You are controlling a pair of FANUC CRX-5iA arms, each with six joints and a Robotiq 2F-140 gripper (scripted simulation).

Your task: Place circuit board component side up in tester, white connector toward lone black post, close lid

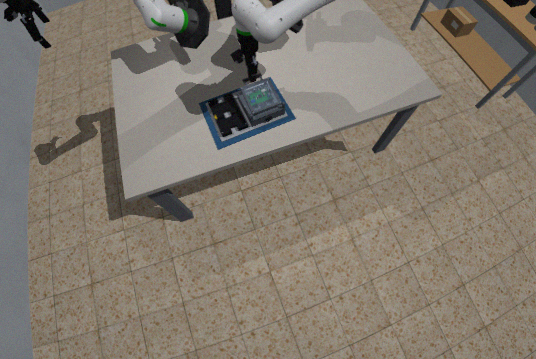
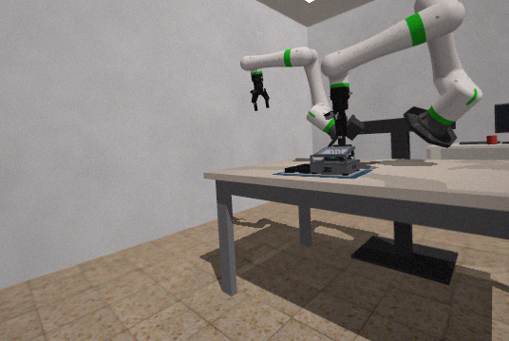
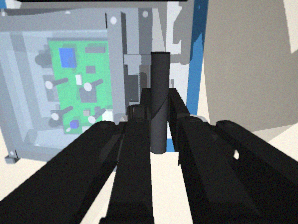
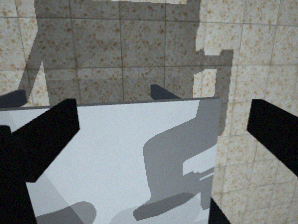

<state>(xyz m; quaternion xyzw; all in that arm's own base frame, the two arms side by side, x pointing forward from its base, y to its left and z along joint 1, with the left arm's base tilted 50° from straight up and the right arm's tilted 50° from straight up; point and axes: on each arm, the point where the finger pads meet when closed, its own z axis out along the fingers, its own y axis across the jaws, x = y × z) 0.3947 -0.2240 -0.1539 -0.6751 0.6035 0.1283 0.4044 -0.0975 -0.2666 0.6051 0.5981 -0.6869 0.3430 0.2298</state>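
Note:
The tester stands on the blue plate. Its clear lid is lowered over it but still slightly raised. The green circuit board lies under the lid, component side up; its pin fit is hidden. A white piece, perhaps its connector, shows at the board's lower right in the left wrist view. My left gripper is shut on a dark round bar, separate from the lid. My right gripper is open and empty, far aside.
The black tray lies beside the tester on the same plate. The table extends around the plate. A side shelf with boxes stands apart from it. The black post standing by itself cannot be made out.

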